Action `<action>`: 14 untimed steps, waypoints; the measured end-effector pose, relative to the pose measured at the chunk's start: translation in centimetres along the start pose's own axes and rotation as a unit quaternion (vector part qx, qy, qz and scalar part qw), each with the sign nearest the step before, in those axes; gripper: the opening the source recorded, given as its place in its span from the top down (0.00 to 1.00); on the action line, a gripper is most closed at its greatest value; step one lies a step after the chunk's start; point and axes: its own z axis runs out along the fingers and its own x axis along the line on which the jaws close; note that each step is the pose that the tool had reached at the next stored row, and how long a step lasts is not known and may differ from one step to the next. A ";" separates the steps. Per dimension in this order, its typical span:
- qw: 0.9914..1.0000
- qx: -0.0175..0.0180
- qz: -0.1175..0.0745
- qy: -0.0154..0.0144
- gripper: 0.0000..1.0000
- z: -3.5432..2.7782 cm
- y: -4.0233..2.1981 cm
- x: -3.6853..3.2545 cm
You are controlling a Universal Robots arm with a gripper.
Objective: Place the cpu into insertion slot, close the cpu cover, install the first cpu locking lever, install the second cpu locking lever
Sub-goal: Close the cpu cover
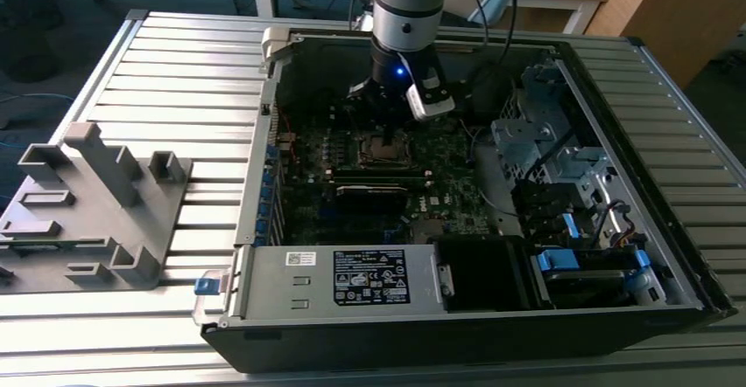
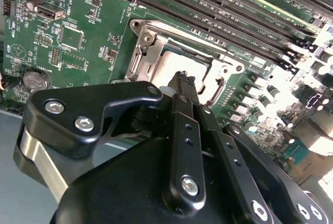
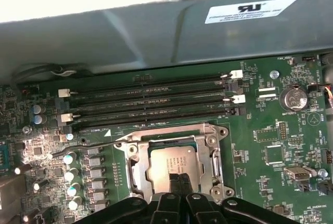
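Fingers (image 3: 176,183) pressed together, gripping nothing, tips touching the cpu (image 3: 171,162) right below them. It's seated in the insertion slot (image 3: 136,174), cpu cover (image 3: 212,154) lying over it. Best pushed straight down, gently, I'd say, so nothing tilts.

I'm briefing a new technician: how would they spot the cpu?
Look inside the open computer case at the green motherboard. Beside the long black memory slots sits the silvery cpu cover; the cpu is the flat dull-grey square in its window.
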 end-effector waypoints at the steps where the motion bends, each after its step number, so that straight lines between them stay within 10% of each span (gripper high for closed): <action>1: 1.000 0.000 0.000 0.000 0.89 0.02 -0.03 0.09; 14: 1.000 -0.001 0.000 -0.009 0.89 0.57 -0.38 2.07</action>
